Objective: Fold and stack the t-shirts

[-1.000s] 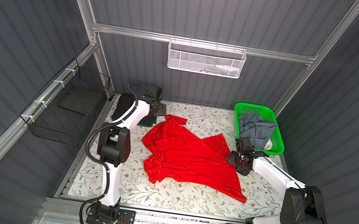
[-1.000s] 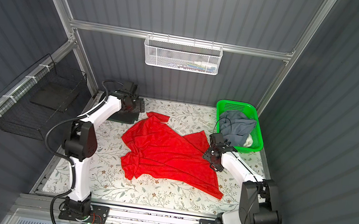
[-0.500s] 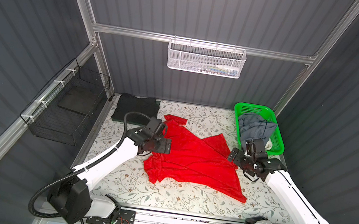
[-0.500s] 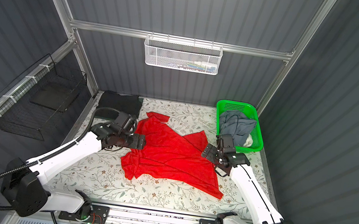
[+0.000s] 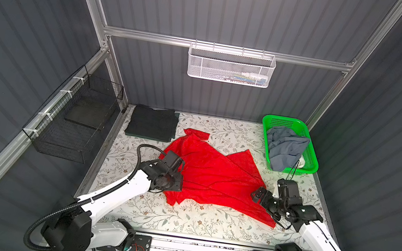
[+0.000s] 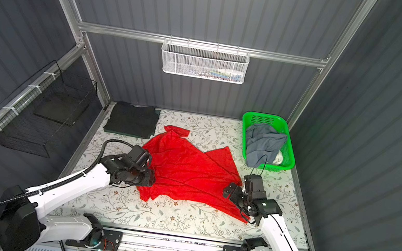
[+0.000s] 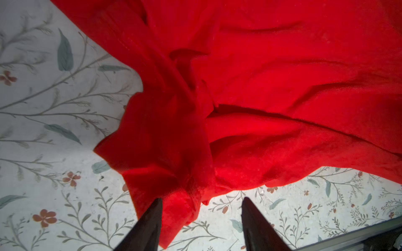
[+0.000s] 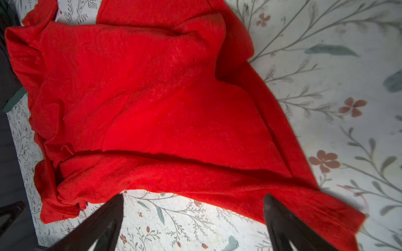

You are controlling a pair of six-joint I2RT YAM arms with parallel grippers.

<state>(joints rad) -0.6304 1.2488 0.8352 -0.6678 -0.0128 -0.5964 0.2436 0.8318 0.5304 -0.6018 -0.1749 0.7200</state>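
In both top views the crumpled bright red cloth t-shirt lies spread over the middle of the floral-printed table. Its long axis runs from about 11 o'clock to 5 o'clock. The left gripper is at the shirt's 9 o'clock edge and the right gripper at its 4 o'clock edge. Each arm is nearest its own side of the cloth, so neither should need to cross.

At the table's 11 o'clock is a flat folded stack of dark t-shirts, just beside the red shirt's far tip. At 1 o'clock a green perforated plastic basket holds a crumpled slate grey-blue t-shirt. A white mesh basket on the back rail holds items too small to tell. A black wire basket on the wall at 9 o'clock holds something dark and flat.

In the left wrist view the dark fingers stand apart. A bunched red edge lies between them but well below the tips, not clamped. Closing here would likely not reach it.

In the right wrist view the fingers stand wide apart. The red hem runs crosswise just ahead of the tips, with bare table between them. A short advance seems needed before gripping.
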